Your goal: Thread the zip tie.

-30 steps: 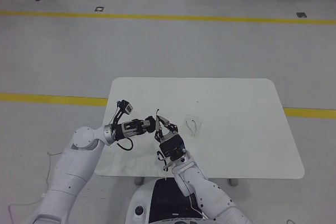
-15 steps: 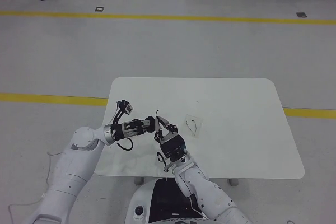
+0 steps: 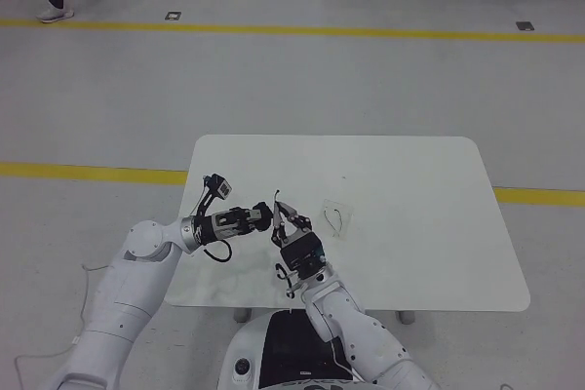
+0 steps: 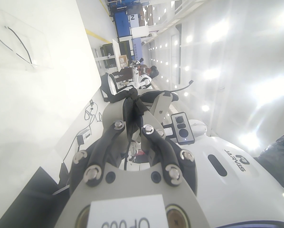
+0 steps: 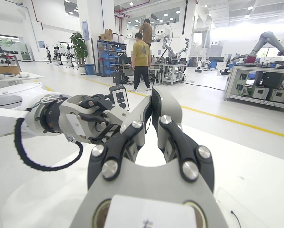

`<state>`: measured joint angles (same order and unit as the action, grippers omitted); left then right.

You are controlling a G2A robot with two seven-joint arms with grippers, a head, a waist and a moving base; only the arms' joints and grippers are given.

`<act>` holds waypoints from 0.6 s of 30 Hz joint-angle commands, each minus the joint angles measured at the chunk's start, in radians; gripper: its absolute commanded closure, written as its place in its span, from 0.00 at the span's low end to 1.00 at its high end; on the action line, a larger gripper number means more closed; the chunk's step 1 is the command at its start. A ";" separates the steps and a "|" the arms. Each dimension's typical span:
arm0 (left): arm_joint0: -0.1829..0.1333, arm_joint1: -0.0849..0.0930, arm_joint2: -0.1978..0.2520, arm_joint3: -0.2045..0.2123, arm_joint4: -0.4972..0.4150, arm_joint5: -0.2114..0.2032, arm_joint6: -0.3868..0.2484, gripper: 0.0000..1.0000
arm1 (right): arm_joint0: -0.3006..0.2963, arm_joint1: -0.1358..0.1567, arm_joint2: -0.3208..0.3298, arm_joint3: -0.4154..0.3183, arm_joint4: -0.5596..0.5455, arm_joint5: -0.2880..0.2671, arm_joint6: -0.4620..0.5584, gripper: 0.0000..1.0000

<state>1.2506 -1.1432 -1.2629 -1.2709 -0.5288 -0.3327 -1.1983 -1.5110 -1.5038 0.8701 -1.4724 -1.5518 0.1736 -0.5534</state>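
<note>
Zip tie (image 5: pixel 156 79) pinched by right gripper (image 5: pixel 152 103), jaws clenched, left gripper (image 4: pixel 133 106) likewise clamped on it, over tabletop (image 3: pixel 419 195) near its left edge (clear packet (image 3: pixel 338 216) lies nearby).

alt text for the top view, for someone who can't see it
The left gripper and right gripper meet fingertip to fingertip over the near left part of a white table, both shut on a thin black zip tie whose end sticks out past them. A clear tray with more black ties lies on the table beside them.
</note>
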 commanded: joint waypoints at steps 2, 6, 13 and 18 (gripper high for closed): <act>0.000 0.000 0.000 0.000 0.000 0.000 0.000 1.00 | -0.005 0.001 0.007 -0.005 -0.001 0.005 0.000 1.00; 0.000 0.000 0.000 0.000 0.000 0.000 0.000 1.00 | -0.011 0.003 0.012 -0.011 -0.001 0.005 -0.001 1.00; 0.000 0.000 0.000 0.000 0.000 0.000 0.000 1.00 | -0.009 0.002 0.002 -0.009 0.002 -0.021 0.008 1.00; 0.000 0.000 0.000 0.000 0.000 0.000 0.000 1.00 | -0.004 0.001 -0.002 0.003 0.009 -0.031 0.015 1.00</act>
<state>1.2506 -1.1432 -1.2629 -1.2709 -0.5288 -0.3327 -1.1983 -1.5156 -1.5024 0.8680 -1.4718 -1.5450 0.1435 -0.5398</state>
